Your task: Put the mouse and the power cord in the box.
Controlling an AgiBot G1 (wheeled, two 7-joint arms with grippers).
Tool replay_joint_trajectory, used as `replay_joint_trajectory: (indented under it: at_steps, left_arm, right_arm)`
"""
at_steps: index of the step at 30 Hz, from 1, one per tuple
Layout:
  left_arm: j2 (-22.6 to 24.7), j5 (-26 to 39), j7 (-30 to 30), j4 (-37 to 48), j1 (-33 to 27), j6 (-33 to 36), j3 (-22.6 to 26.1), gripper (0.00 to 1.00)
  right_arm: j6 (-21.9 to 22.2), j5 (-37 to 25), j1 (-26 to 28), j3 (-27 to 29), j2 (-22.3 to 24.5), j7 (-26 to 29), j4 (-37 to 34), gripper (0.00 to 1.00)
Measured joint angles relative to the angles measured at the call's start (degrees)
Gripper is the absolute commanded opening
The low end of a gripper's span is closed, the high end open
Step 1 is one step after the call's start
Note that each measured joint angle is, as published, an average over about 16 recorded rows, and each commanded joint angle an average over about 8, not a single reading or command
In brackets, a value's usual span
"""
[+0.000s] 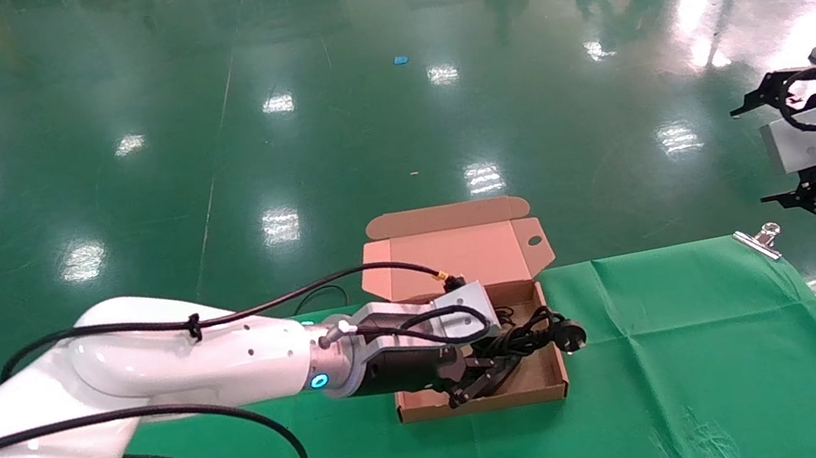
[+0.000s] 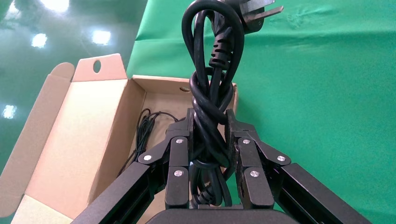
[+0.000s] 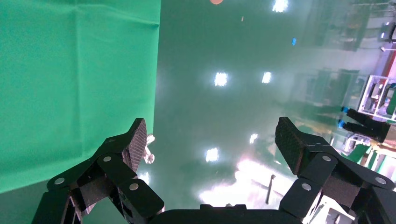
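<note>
Green table [image 1: 695,380]: left gripper [image 2: 208,135] clamps power cord [image 2: 212,79] over box [image 2: 93,135]

Bundled thick black power cord [image 2: 211,105], pronged plug jutting past the right wall of the open brown cardboard box [image 1: 540,383]. Thin black mouse cable [image 2: 142,133] lying inside; mouse itself hidden.

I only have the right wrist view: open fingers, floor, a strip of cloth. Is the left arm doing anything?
Observer: Yes. The left gripper is shut on the cord, over the open box.
Operator: Is the plug inside?
Observer: No. The plug pokes out past the box's right wall.
Operator: And the mouse?
Observer: Hidden. Only a thin cable shows on the box floor.
</note>
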Motion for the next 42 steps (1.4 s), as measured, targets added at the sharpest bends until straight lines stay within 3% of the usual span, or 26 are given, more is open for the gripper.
replay_joint_trajectory:
  at_steps: [5, 6, 13, 15, 30, 42]
  left_arm:
    - [0.0, -2.5, -0.4, -0.3, 0.3, -2.7, 2.2, 0.0]
    - [0.0, -3.0, -0.4, -0.4, 0.3, -3.2, 2.6, 0.04]
    - [0.0, -5.4, -0.3, -0.5, 0.5, -5.8, 4.5, 0.88]
    - [0.0, -5.7, -0.2, -0.5, 0.5, -6.1, 4.8, 1.0]
    - [-0.6, -6.0, -0.4, -1.0, 0.8, -5.5, 3.9, 1.0]
    - [-6.5, -9.8, -1.8, -6.7, 4.9, 0.1, -3.0, 1.0]
  right_arm:
    - [0.1, -1.9, 0.0, -1.2, 0.8, 3.8, 3.8, 1.0]
    - [0.1, -2.3, -0.1, -1.4, 1.0, 4.5, 4.5, 1.0]
    - [0.2, -3.6, -0.6, -2.1, 2.2, 7.9, 8.6, 1.0]
    - [0.3, -3.8, -0.7, -2.2, 2.4, 8.4, 9.3, 1.0]
    - [0.0, -3.0, -1.5, -1.6, 2.5, 8.9, 9.8, 1.0]
    - [-3.2, 4.4, -8.5, 4.1, 4.4, 14.8, 16.0, 1.0]
